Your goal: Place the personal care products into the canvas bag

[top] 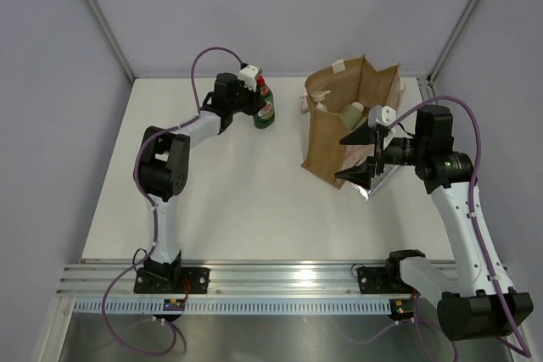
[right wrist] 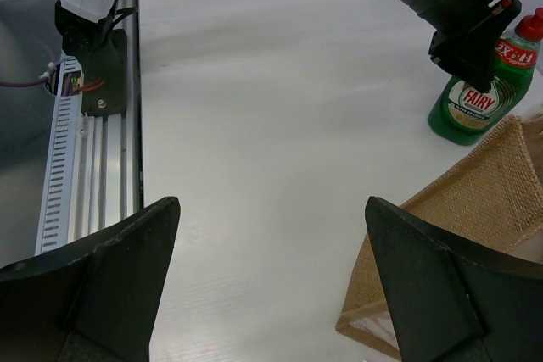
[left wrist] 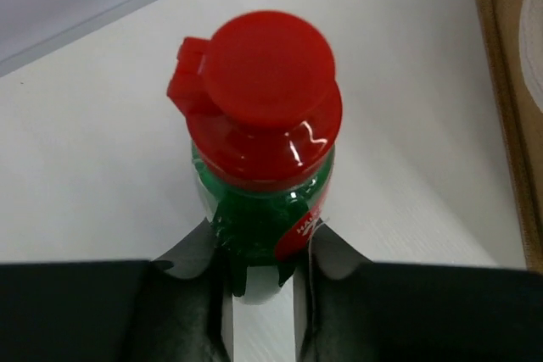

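The dark green bottle (top: 265, 109) with a red cap stands upright on the white table, left of the canvas bag (top: 327, 146). My left gripper (top: 252, 91) is shut on its body, below the cap. In the left wrist view the fingers (left wrist: 191, 252) press both sides of the bottle (left wrist: 259, 226). The bag stands open, with two pale white-capped bottles (top: 321, 104) inside. My right gripper (top: 356, 157) is wide open and empty over the bag's near right side. The right wrist view shows the gripper (right wrist: 271, 277), the bag's corner (right wrist: 475, 188) and the green bottle (right wrist: 473, 95).
An aluminium rail (top: 254, 281) with both arm bases runs along the near edge and also shows in the right wrist view (right wrist: 85, 167). Grey walls and frame posts (top: 102, 19) close the back and sides. The bag's edge (left wrist: 509, 82) lies just right of the green bottle.
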